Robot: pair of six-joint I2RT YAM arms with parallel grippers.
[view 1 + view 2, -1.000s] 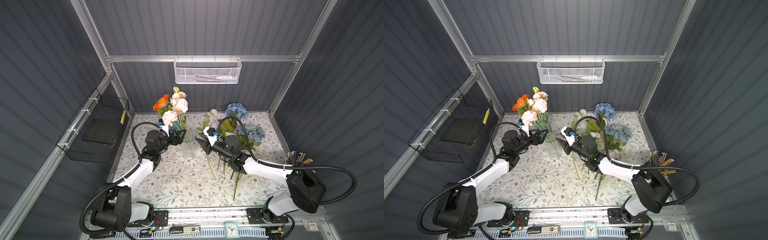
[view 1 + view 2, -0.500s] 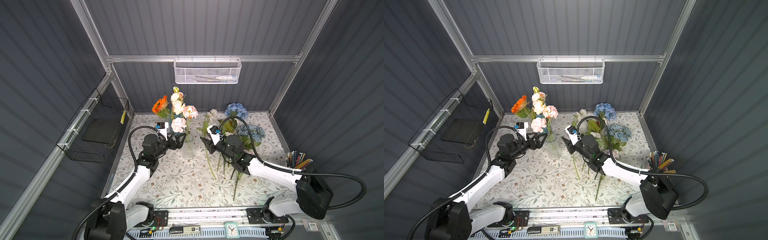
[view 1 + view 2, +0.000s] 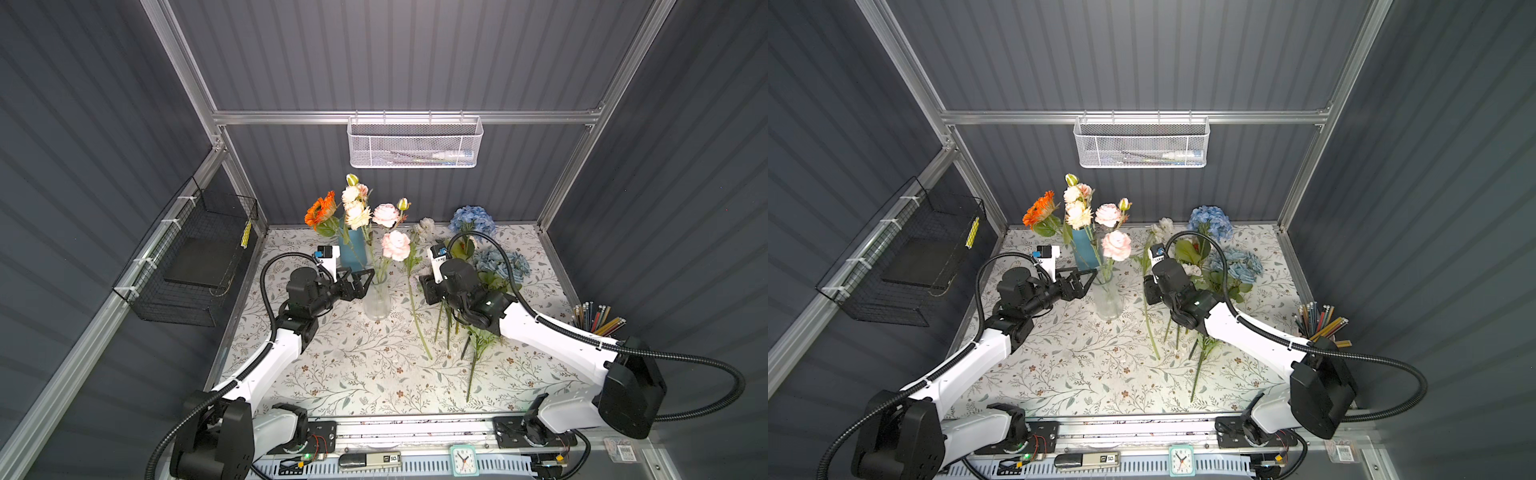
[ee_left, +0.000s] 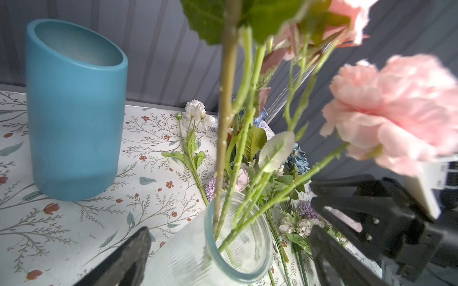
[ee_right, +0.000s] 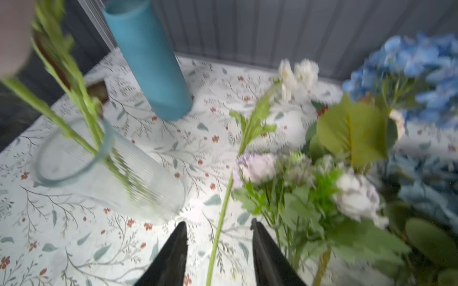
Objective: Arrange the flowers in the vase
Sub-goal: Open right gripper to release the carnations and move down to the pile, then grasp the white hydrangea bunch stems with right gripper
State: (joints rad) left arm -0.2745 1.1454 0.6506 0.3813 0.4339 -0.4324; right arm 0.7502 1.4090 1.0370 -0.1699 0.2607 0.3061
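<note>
A clear ribbed glass vase stands mid-table. It holds flowers: pink roses, cream heads and an orange daisy. My left gripper is open beside the vase neck, its fingers either side of the glass without gripping it. My right gripper is open, high over the table. A thin green stem of the white-headed flower lies on the table well below its fingers. A blue hydrangea, dusty-blue roses and a lilac bunch lie to the right.
An empty blue vase stands just behind the glass one. A pencil cup sits at the right edge. A white mesh basket hangs on the back wall, a black wire basket on the left wall.
My left gripper has opened and let go of the pink bunch, which now stands in the glass vase, then drawn back slightly. My right gripper has shifted over the white flower's stem.
</note>
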